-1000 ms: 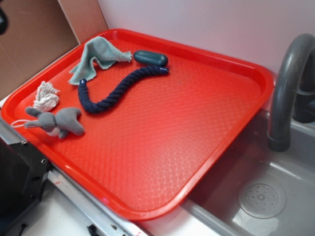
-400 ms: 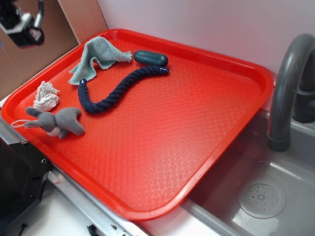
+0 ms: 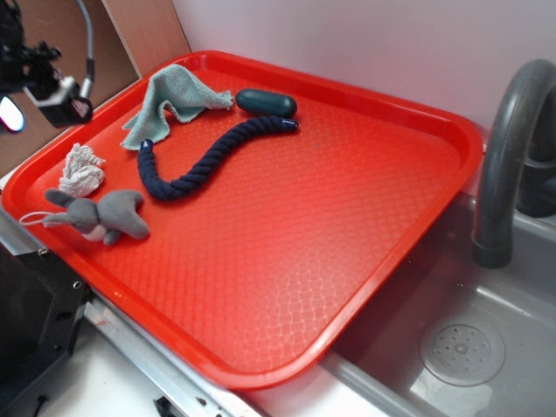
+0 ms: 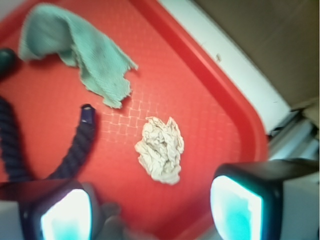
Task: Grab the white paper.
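Note:
The white paper (image 3: pixel 81 170) (image 4: pixel 160 149) is a small wrinkly wad lying on the red tray (image 3: pixel 347 217) near its left edge. My gripper (image 3: pixel 35 87) (image 4: pixel 150 212) hangs in the air above and to the left of the wad, open, with nothing between its fingers. In the wrist view the paper sits just beyond the gap between the two fingertips, apart from both pads.
A grey plush animal (image 3: pixel 97 217) lies just in front of the paper. A dark blue rope (image 3: pixel 204 156) (image 4: pixel 75 150), a pale teal cloth (image 3: pixel 169 97) (image 4: pixel 80 55) and a dark green oval object (image 3: pixel 266 102) lie further back. A sink (image 3: pixel 469 347) with a grey faucet (image 3: pixel 508 148) is at the right.
My gripper has come into the exterior view at the upper left and moved down and right toward the tray's left edge. Nothing on the tray has moved.

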Controlling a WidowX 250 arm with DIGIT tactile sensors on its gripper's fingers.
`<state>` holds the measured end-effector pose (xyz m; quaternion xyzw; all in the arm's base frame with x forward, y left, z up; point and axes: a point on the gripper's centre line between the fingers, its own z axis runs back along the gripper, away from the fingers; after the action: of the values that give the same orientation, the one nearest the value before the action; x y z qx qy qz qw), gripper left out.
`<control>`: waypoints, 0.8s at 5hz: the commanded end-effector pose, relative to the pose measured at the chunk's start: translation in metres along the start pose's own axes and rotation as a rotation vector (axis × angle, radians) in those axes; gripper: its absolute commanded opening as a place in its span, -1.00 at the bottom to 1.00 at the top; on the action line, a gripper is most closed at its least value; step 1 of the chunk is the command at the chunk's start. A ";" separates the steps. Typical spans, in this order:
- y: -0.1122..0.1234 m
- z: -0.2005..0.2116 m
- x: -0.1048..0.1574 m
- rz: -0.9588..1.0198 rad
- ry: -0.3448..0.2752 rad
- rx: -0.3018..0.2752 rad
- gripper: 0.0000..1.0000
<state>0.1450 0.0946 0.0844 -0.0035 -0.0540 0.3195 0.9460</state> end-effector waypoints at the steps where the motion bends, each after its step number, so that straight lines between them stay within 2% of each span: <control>1: 0.007 -0.048 0.001 -0.095 0.079 0.112 1.00; 2: 0.008 -0.061 -0.001 -0.139 0.141 0.119 1.00; 3: 0.006 -0.062 0.000 -0.142 0.154 0.130 1.00; 4: 0.006 -0.063 0.000 -0.122 0.135 0.127 -1.00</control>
<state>0.1505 0.0976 0.0173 0.0337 0.0424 0.2619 0.9636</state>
